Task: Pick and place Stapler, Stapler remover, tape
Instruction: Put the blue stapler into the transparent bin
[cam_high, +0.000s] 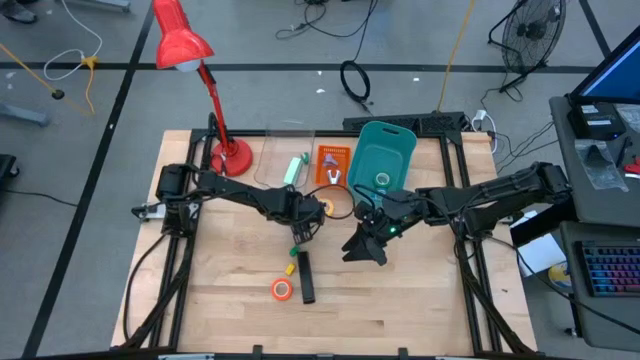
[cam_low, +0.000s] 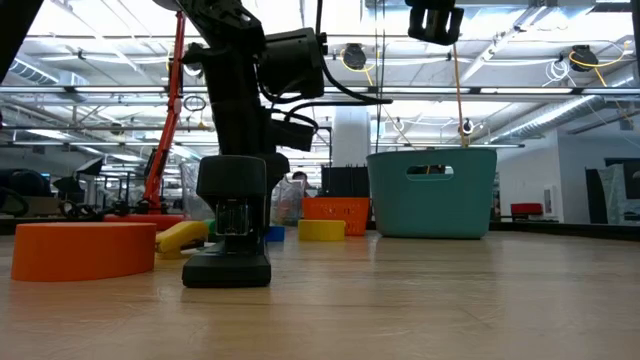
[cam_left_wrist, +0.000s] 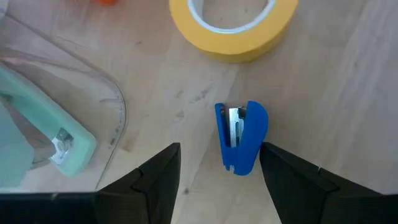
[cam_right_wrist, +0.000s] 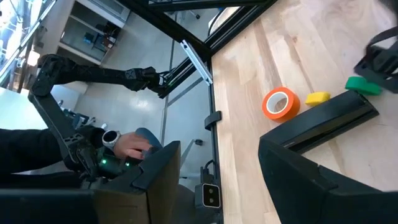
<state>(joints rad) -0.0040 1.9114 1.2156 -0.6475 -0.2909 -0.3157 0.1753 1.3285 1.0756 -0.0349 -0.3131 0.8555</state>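
Open left jaws (cam_left_wrist: 217, 171) straddle the blue stapler remover (cam_left_wrist: 241, 137) on the worktop (cam_left_wrist: 323, 93), near yellow tape (cam_left_wrist: 233, 25); right jaws (cam_right_wrist: 217, 168) open, empty.

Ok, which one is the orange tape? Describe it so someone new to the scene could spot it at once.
Start in the front half of the wooden table, where the black stapler lies lengthways. The orange tape lies flat beside its near end, on the left arm's side. It is a ring with a pale centre, unlike the small solid yellow block next to it.
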